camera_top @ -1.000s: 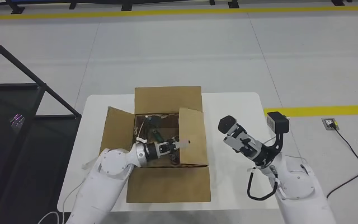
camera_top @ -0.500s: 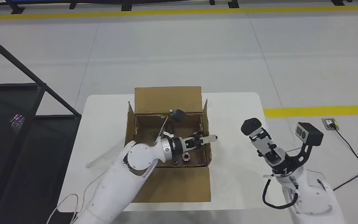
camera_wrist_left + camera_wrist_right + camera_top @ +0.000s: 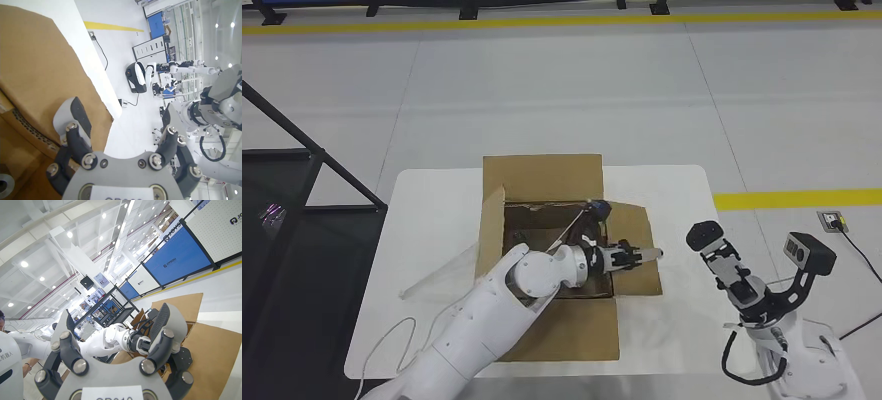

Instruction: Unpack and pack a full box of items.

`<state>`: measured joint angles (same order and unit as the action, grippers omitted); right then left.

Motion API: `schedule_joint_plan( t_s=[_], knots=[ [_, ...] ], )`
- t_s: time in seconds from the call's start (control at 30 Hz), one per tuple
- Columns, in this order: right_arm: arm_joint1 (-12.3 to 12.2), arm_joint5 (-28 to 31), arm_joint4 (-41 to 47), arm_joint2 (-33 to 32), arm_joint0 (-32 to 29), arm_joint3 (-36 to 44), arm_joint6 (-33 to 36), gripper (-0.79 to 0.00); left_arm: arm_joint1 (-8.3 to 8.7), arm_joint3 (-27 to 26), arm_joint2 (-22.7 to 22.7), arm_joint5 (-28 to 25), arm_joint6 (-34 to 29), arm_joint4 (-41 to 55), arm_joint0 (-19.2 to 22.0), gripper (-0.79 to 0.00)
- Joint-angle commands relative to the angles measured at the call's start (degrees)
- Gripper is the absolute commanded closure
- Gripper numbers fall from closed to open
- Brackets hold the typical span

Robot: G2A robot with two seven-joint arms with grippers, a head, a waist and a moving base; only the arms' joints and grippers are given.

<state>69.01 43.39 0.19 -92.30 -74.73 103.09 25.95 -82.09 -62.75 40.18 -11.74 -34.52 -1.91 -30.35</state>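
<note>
Box (image 3: 542,178) was plain brown cardboard; cut edge showed dotted corrugation in left wrist view. Worktop (image 3: 672,190) was white. Left tool (image 3: 121,108) had white fingers, black pads, black links, grey plate. Right tool (image 3: 115,309) had same colours, pads ribbed. Floor (image 3: 542,80) was pale grey, yellow stripes along upper edge and at right of top view.
</note>
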Motion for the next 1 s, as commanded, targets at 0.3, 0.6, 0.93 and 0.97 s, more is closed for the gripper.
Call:
schedule_joint_plan(
  t_s=[0.3,0.6,0.93,0.97],
  knots=[
    [-0.3,-0.1,0.9,2.7,3.7,-2.8,1.2,-0.785,1.51,-5.3,5.1,0.4,-0.9,-4.5,-2.2,-0.785],
    [-0.4,-1.1,1.4,5.4,7.7,-4.7,2.7,-0.785,6.56,-22.5,17.7,7.1,-4.9,-16.5,-12.7,-0.785],
    [-0.6,-5.0,0.2,9.6,13.2,-4.4,6.8,-0.785,10.71,-35.8,35.2,5.0,-6.6,-18.3,-28.3,-0.785],
    [-0.6,-5.8,-0.1,10.1,14.0,-4.2,7.4,-0.785,11.01,-36.8,36.9,4.6,-6.5,-18.1,-29.8,-0.785]
  ],
)
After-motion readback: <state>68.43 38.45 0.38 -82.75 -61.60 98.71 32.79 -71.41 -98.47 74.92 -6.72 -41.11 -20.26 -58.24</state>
